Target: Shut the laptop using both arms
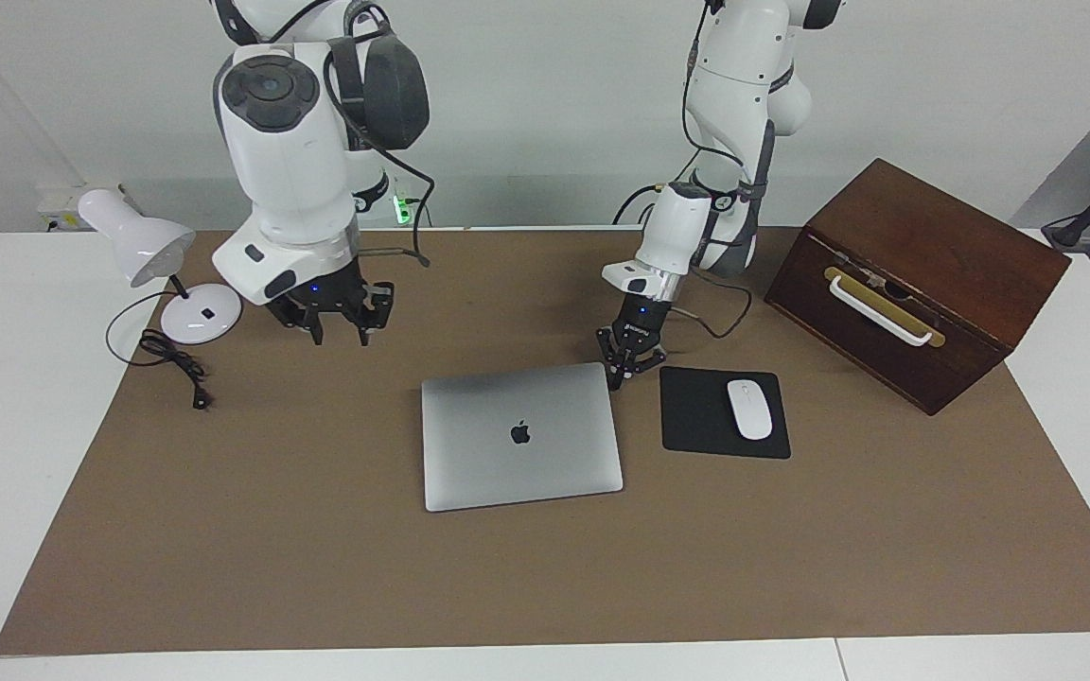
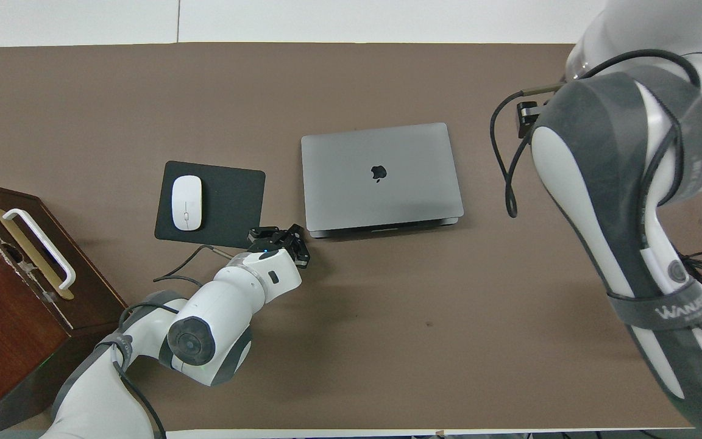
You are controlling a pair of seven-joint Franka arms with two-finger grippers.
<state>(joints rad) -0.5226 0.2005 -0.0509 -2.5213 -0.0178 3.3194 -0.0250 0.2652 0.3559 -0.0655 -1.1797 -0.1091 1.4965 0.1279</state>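
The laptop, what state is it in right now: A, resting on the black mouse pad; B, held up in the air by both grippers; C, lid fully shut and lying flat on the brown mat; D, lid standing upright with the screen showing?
C: the laptop lies flat with its logo side up and no screen showing, beside the mouse pad, neither gripper holding it.

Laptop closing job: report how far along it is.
Done: the laptop lies shut, lid flat with the logo up. In hand: nothing is held; the left end effector, fingertips together, sits low at the laptop's corner beside the mouse pad; the right end effector hangs open above the mat. Left: apparently just pulling both arms clear.
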